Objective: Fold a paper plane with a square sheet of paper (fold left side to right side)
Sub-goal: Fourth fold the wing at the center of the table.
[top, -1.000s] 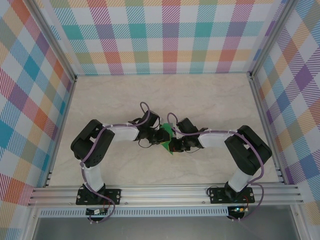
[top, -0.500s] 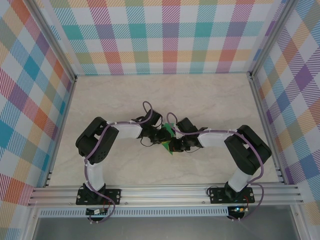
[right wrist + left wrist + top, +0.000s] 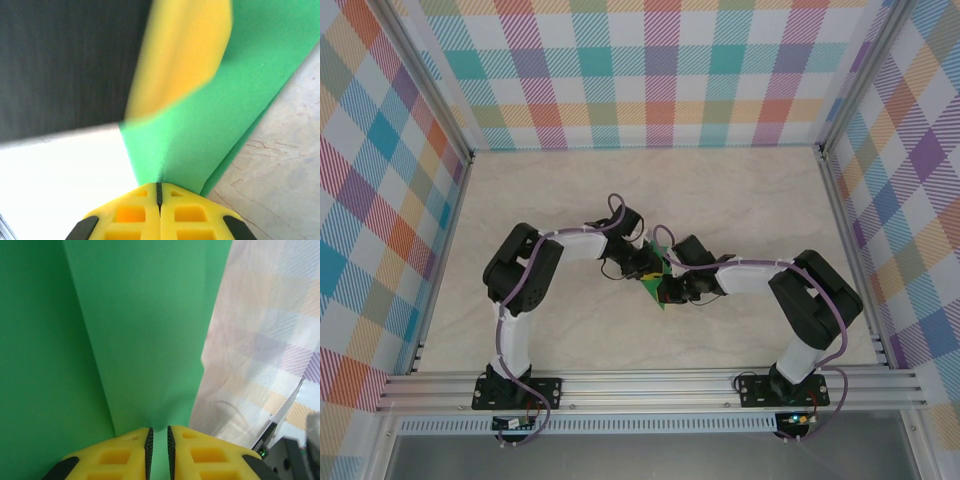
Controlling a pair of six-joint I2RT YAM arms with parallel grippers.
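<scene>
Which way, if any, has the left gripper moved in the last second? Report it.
Yes: the left gripper has edged right and toward the back wall, away from its base.

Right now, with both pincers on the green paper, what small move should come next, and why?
Probably the left pincer should move slightly toward the right side and down. Only the right pincer is shut on the green paper, whose layers stand raised and bent rather than flat on the table.
</scene>
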